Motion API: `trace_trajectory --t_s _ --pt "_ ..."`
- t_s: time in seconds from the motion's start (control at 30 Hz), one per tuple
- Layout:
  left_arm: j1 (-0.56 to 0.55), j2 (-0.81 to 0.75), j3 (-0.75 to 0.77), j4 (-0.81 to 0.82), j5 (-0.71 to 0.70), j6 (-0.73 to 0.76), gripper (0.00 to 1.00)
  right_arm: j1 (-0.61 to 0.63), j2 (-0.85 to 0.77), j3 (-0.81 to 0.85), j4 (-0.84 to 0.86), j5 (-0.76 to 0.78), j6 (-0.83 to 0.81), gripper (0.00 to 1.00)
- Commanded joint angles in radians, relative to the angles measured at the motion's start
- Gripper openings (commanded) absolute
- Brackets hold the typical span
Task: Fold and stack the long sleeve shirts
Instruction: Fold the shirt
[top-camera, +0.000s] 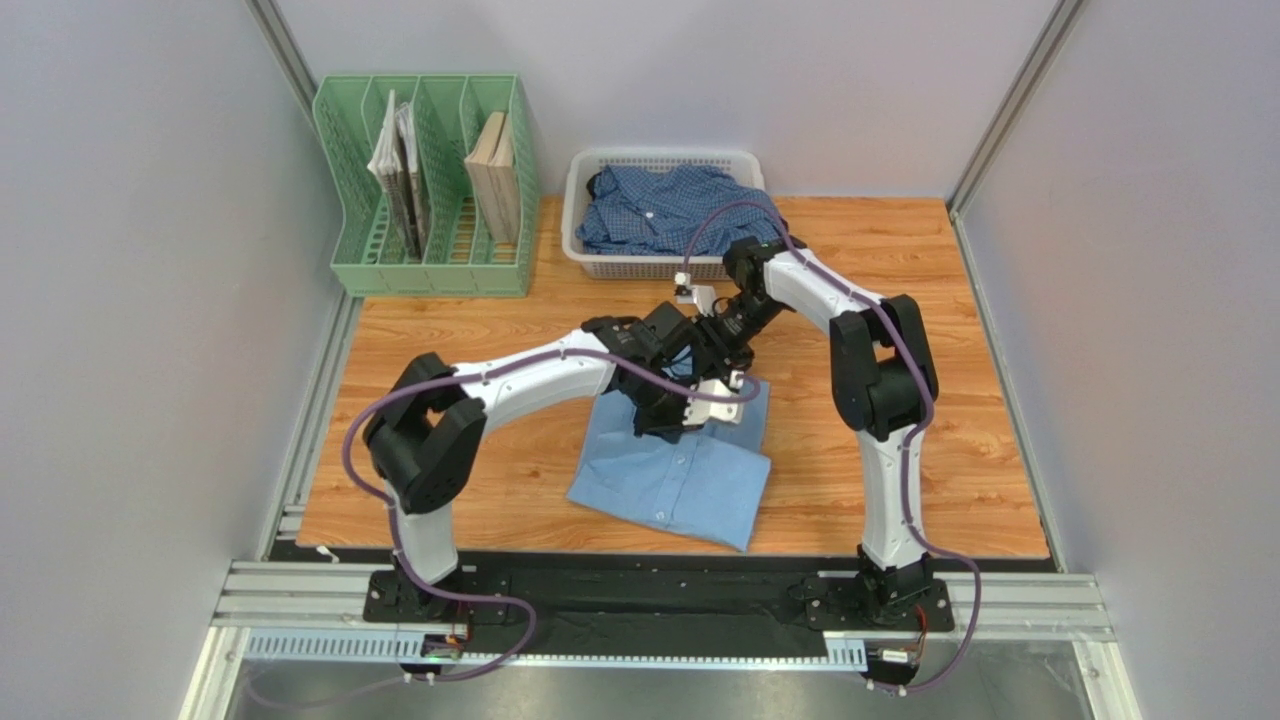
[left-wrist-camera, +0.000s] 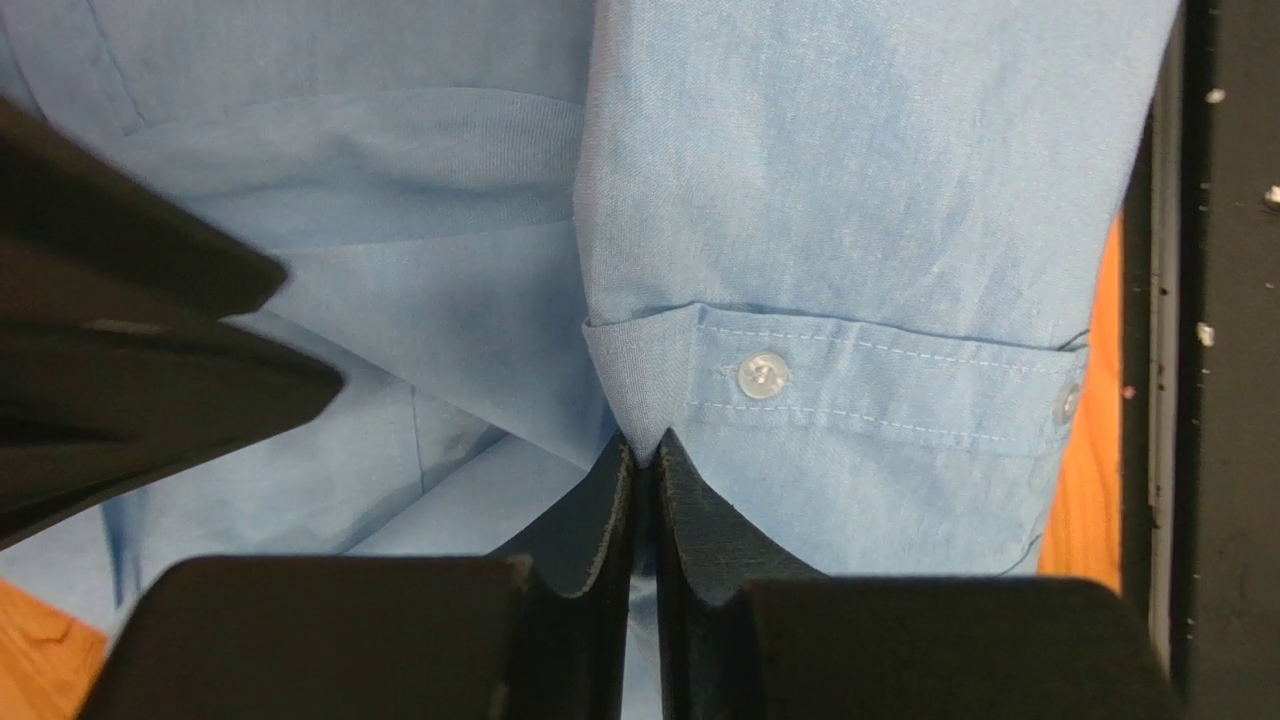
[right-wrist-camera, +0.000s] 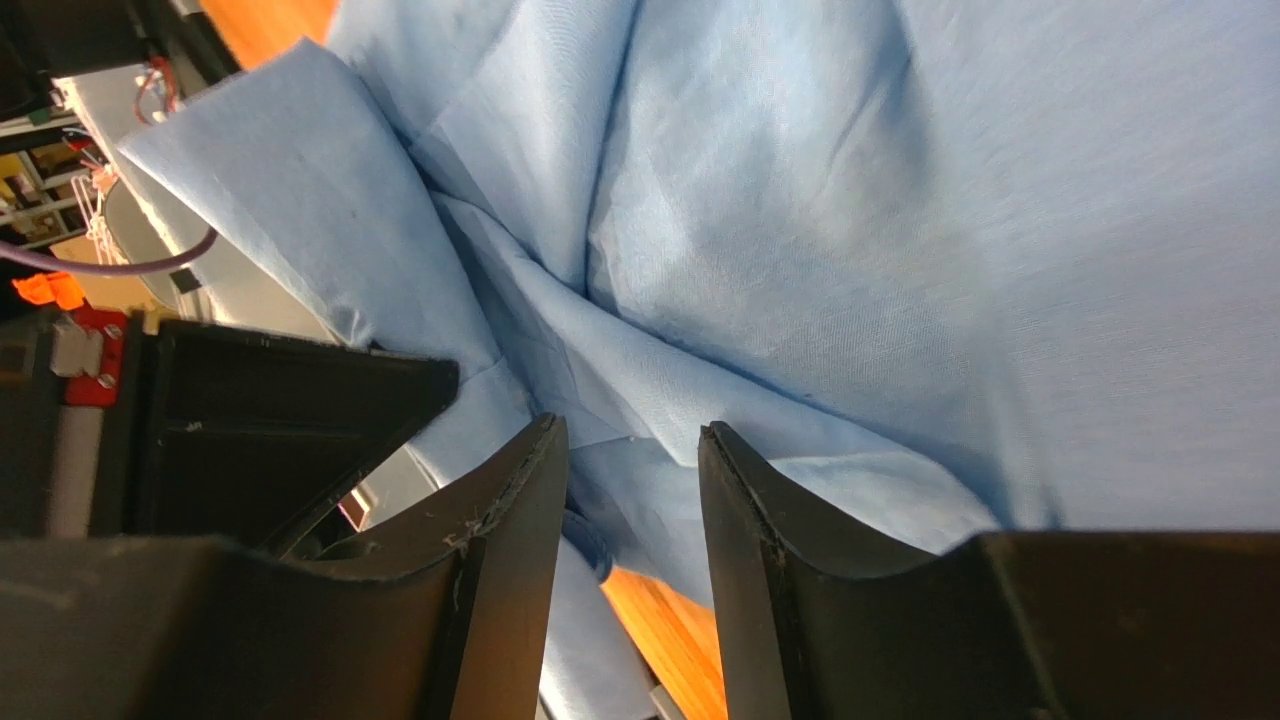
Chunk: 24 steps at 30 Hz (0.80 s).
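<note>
The light sky-blue shirt (top-camera: 669, 480) lies partly folded on the wooden table, near the middle. My left gripper (top-camera: 679, 402) is at its far edge. In the left wrist view it (left-wrist-camera: 646, 450) is shut on the folded edge of the buttoned front of this shirt (left-wrist-camera: 842, 180). My right gripper (top-camera: 721, 368) hovers just beyond it. In the right wrist view it (right-wrist-camera: 631, 450) stands open, with bunched light-blue cloth (right-wrist-camera: 902, 225) in and beyond the gap. The darker blue checked shirt (top-camera: 669, 207) lies crumpled in the white basket at the back.
The white slotted basket (top-camera: 589, 248) stands at the back centre. A green file rack (top-camera: 428, 188) with papers stands at the back left. Grey walls close in both sides. A black rail (top-camera: 661, 578) runs along the table's near edge.
</note>
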Motion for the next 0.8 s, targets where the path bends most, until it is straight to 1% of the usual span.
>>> trace_trajectory --t_s 0.0,0.03,0.07,0.13,0.2,0.23,0.27,0.3,0.4,0.47,0.6,0.67,0.7,0.77 --pt "0.047 0.081 0.101 -0.071 0.142 0.064 0.17 0.010 0.058 0.027 0.046 0.035 0.039 0.43" --pt "0.049 0.113 0.112 -0.079 0.142 0.061 0.22 0.013 0.069 0.015 0.053 0.035 0.039 0.43" --pt "0.050 0.127 0.130 -0.085 0.141 0.051 0.33 0.010 0.075 0.006 0.056 0.035 0.037 0.43" --pt "0.052 0.168 0.158 -0.110 0.122 0.001 0.40 0.022 0.087 -0.013 0.079 0.047 0.034 0.43" --pt "0.053 0.182 0.160 -0.122 0.128 -0.040 0.50 0.036 0.090 -0.036 0.088 0.059 0.019 0.43" --pt "0.055 0.182 0.150 -0.122 0.130 -0.055 0.51 0.040 0.093 -0.044 0.098 0.062 0.016 0.43" --pt "0.055 0.184 0.146 -0.119 0.135 -0.074 0.56 0.047 0.095 -0.056 0.102 0.066 0.002 0.43" --pt "0.053 0.187 0.144 -0.119 0.138 -0.118 0.56 0.057 0.095 -0.064 0.104 0.079 -0.006 0.42" --pt "0.055 0.188 0.124 -0.119 0.173 -0.179 0.56 0.071 0.083 -0.102 0.111 0.084 -0.030 0.41" --pt "0.052 0.181 0.095 -0.122 0.205 -0.230 0.52 0.083 0.058 -0.132 0.118 0.082 -0.040 0.41" --pt "0.037 0.116 0.025 -0.078 0.257 -0.350 0.50 0.106 -0.003 -0.235 0.122 0.063 -0.055 0.41" --pt "0.038 0.075 -0.024 -0.049 0.262 -0.403 0.53 0.108 -0.035 -0.251 0.104 0.046 -0.061 0.41" --pt "0.038 0.026 -0.038 -0.027 0.262 -0.413 0.54 0.105 -0.066 -0.249 0.090 0.021 -0.073 0.41" --pt "0.040 -0.026 -0.064 -0.015 0.263 -0.424 0.59 0.097 -0.095 -0.205 0.033 -0.014 -0.087 0.41"
